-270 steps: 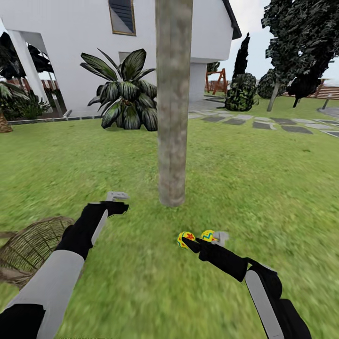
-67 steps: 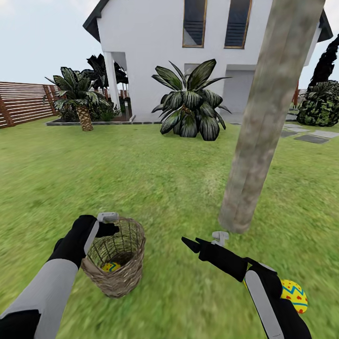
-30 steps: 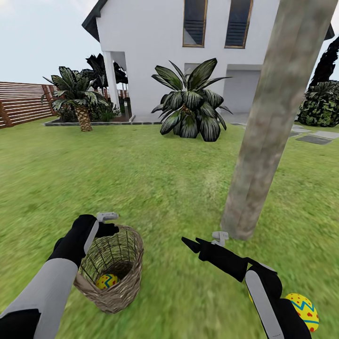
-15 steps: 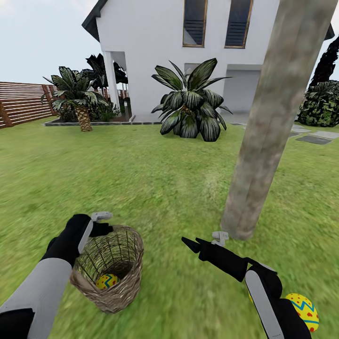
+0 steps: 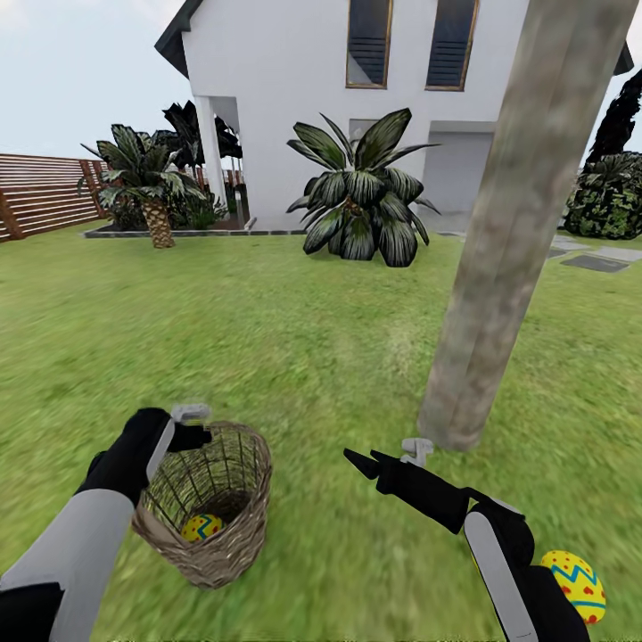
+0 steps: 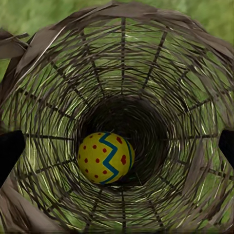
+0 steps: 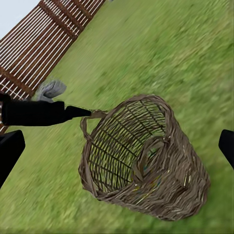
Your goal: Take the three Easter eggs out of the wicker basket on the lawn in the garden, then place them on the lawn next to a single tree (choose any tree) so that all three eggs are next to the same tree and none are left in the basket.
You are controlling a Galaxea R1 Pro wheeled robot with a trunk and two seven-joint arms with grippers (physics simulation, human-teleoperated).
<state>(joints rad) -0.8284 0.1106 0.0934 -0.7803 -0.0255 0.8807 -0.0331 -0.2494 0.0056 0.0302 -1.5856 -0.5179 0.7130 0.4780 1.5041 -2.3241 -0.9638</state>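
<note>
The wicker basket (image 5: 214,508) leans on the lawn (image 5: 294,357), its mouth toward my left gripper (image 5: 194,425). That gripper is open at the rim, and its fingertips (image 6: 9,153) stand wide apart on either side of the mouth. One Easter egg (image 6: 105,157), yellow with red dots and a blue zigzag, lies at the basket's bottom (image 5: 202,527). In the right wrist view a black left finger (image 7: 44,113) touches a loop on the basket (image 7: 146,156) rim. My right gripper (image 5: 383,453) hangs open and empty near the tree (image 5: 499,259) base. Another egg (image 5: 575,584) lies on the grass by my right forearm.
A white house (image 5: 285,107) stands behind a big dark-leaved bush (image 5: 361,201). A short palm (image 5: 156,192) and a brown slat fence (image 5: 40,196) are at the far left. Grey paving stones (image 5: 593,261) and a dark shrub (image 5: 611,196) lie to the far right.
Nine seconds ago I faced the trunk with two eggs by my right gripper; the view has since turned to the basket. In the last second my left arm drew left and the basket barely moved.
</note>
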